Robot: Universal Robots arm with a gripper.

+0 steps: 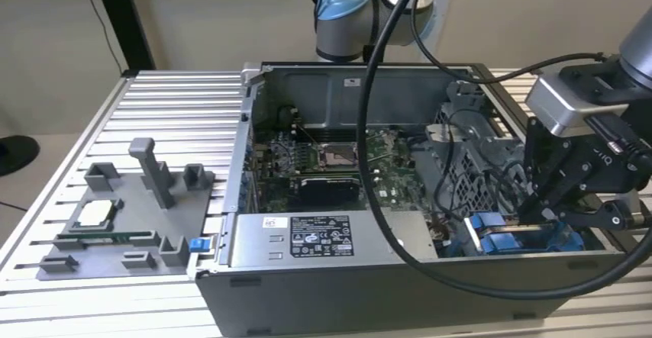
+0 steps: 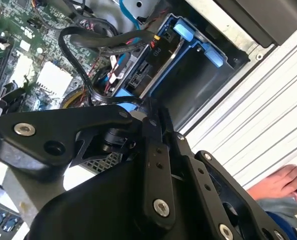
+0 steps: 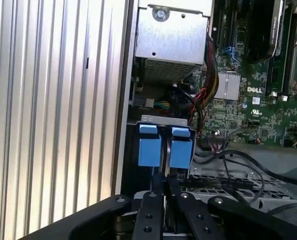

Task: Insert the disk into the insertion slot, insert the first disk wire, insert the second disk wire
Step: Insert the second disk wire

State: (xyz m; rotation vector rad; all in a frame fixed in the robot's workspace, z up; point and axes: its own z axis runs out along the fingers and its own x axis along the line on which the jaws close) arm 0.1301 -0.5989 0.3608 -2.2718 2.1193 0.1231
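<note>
Looking at the jaws of our gripper [image 3: 166,192], we see them pinched nearly together, though we cannot tell what they hold. Just beyond sits the disk [image 2: 138,75] inside the insertion slot [image 2: 198,70], blue tabs [image 3: 164,150] up. We judge insertion largely done; black wires [image 2: 83,65] lie loose beside it, connection unconfirmed.

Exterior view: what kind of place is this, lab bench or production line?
Likely a robotics lab test bench. An open computer case sits on a ribbed aluminium table, beside a grey fixture tray holding parts; the gripper works inside the case at the blue-railed insertion slot.
</note>
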